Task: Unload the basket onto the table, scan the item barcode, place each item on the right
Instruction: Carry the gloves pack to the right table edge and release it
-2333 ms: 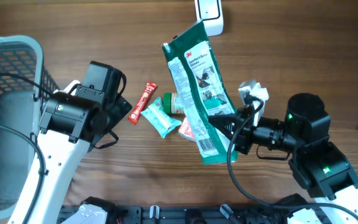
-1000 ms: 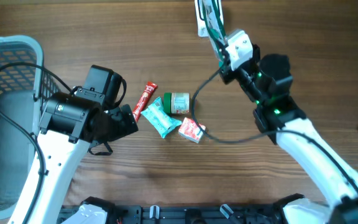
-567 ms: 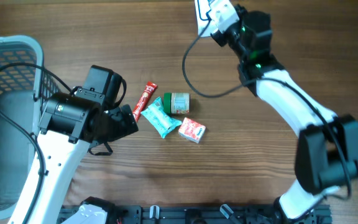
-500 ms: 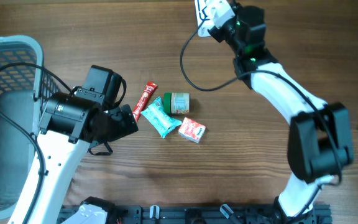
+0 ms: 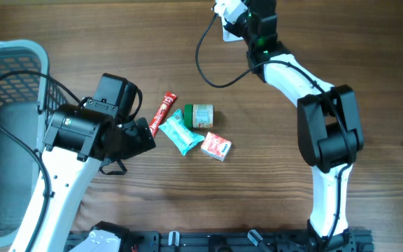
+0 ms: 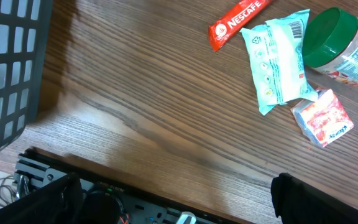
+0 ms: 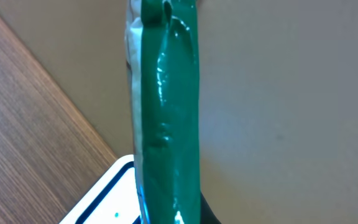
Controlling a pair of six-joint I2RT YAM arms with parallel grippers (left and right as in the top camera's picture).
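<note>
The right arm is reaching all the way to the far edge of the counter (image 5: 187, 203), and its hand (image 5: 247, 17) is pinching the green packet (image 7: 166, 124), fingers pressed together on it. In the right wrist view the packet is standing edge-on, rising out of the grip, with the white scanner (image 7: 107, 193) lying just below and to one side of it. From overhead the packet itself is hard to make out, because it is past the top edge of the picture. The left hand (image 5: 140, 137) is hanging spread wide over the counter near the basket (image 5: 19, 52), holding nothing. Well back from the scanner, the stick (image 6: 238, 17), pouch (image 6: 277, 59), jar (image 6: 337, 43) and small box (image 6: 323, 118) are sitting in a loose cluster. To my eye the arm is presenting the packet, and the scan is not yet certain. Only the thin edge is showing here, and I cannot tell which face is carrying the barcode. Doing this well is probably going to mean rolling the wrist slowly until the printed face is looking flat at the scanner window. It should then be holding the packet steady, close but not touching. The grip should be staying firm, since the packet is limp and could be sagging or curling away from the window. The arm is stretched far out, so small, slow corrections are looking safer than big swings.
</note>
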